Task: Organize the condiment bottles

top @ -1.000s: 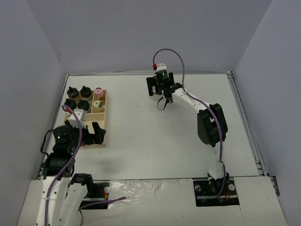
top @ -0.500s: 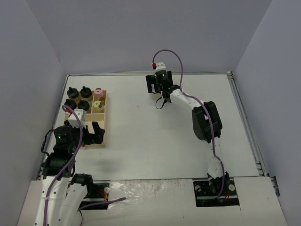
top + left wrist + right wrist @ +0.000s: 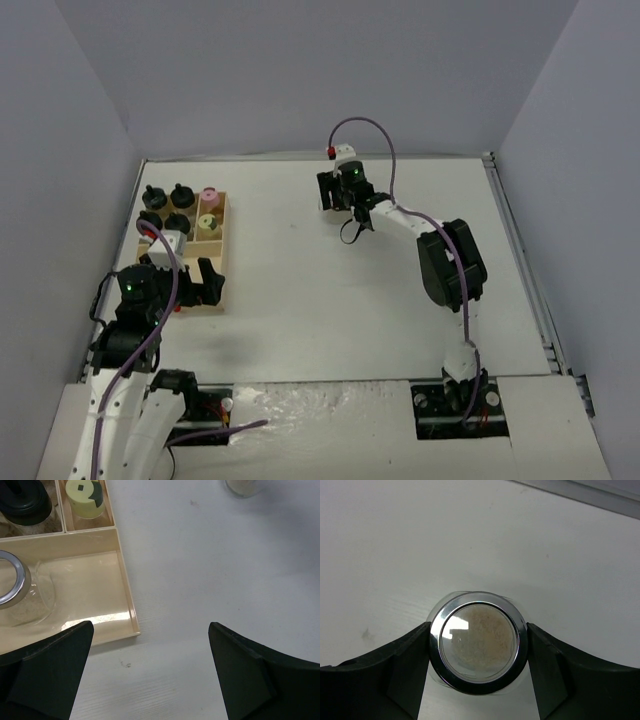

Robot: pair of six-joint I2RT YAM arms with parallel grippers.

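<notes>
In the right wrist view a clear condiment bottle with a silvery lid [image 3: 477,642] and tan contents stands on the white table. My right gripper [image 3: 477,651] is shut on it, with a finger [image 3: 405,665] pressed against each side of the lid. From above, that gripper [image 3: 338,190] sits at the far middle of the table and hides the jar. My left gripper [image 3: 150,675] hangs open over bare table by the near right corner of the wooden tray [image 3: 126,597]. The tray holds a second silvery-lidded jar [image 3: 14,582], a yellow-green-capped one [image 3: 86,495] and black-capped ones [image 3: 25,500].
From above, the tray [image 3: 222,290] lies at the left with several black-capped jars [image 3: 150,218], a pink-capped jar [image 3: 209,196] and a yellow-green-capped one [image 3: 207,222]. A metal rail [image 3: 600,495] runs just beyond the held jar. Grey walls enclose the table.
My right gripper's fingers have closed in on the silvery-lidded jar, and the gripper has shifted slightly toward me. The left arm has barely moved.
</notes>
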